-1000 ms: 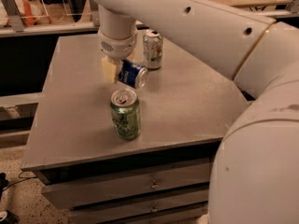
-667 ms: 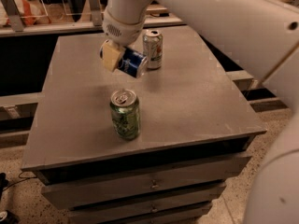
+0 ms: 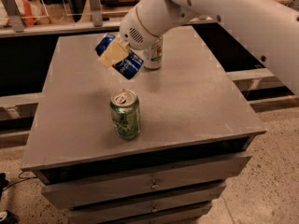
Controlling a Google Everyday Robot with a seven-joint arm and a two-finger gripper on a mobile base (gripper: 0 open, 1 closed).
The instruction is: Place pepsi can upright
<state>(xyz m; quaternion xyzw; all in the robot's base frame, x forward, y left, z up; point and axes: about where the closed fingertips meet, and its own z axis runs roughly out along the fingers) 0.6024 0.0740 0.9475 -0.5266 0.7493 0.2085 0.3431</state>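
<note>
The dark blue pepsi can (image 3: 125, 63) is held tilted in the air above the grey table (image 3: 187, 101), at its back left-centre. My gripper (image 3: 114, 54) is shut on the pepsi can, with a pale fingertip (image 3: 112, 55) across its side. The can is clear of the table surface. The white arm reaches in from the upper right.
A green can (image 3: 125, 114) stands upright on the table in front of the gripper. A silvery-white can (image 3: 154, 55) with green and orange print stands behind the pepsi can, partly hidden by the arm. Drawers sit under the table's front edge.
The gripper has lifted the pepsi can off the table and tilted it. The arm has swung up and to the right. The green and silvery-white cans have not moved.
</note>
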